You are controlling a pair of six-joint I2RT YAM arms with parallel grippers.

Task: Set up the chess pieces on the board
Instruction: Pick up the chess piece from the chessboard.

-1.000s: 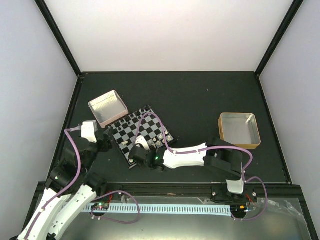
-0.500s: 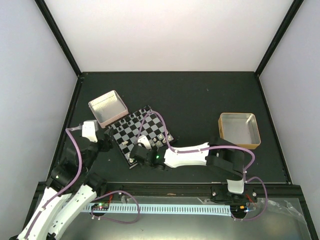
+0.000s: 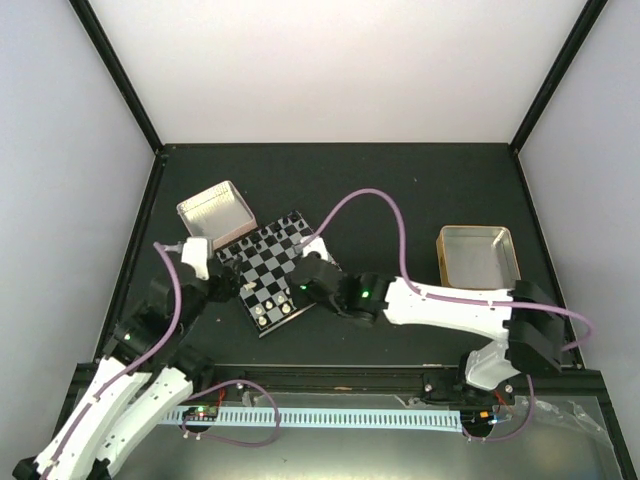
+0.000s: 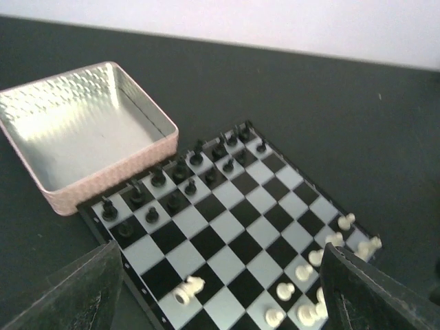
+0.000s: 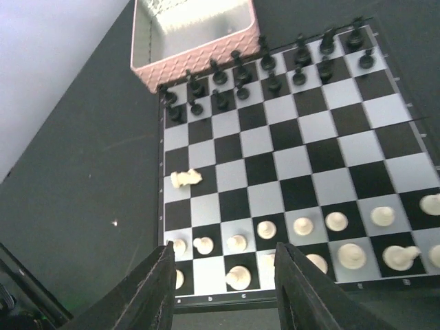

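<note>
The board [image 3: 265, 262] lies askew left of centre. Cream-white chess pieces [image 5: 302, 225] stand in two rows along its near edge, and one white piece [image 5: 185, 179] lies on its side near the left rim; the left wrist view shows that fallen piece [image 4: 187, 289] too. Black pieces [image 5: 268, 65] fill the far rows. My right gripper [image 5: 227, 292] hovers open above the white rows with nothing between its fingers [image 5: 148, 289]. My left gripper [image 4: 223, 302] is open over the board's left corner [image 4: 227, 234], holding nothing. From above, the left gripper [image 3: 228, 285] and the right gripper [image 3: 305, 283] flank the board.
A pink tin [image 3: 213, 215] with a shiny inside touches the board's far left side, right behind the black rows [image 4: 179, 168]. A gold tin [image 3: 480, 260] stands at the right. Purple cables arch over both arms.
My right gripper has opened from shut and swung from the board's near corner to its right side. The left gripper has moved in closer to the board.
</note>
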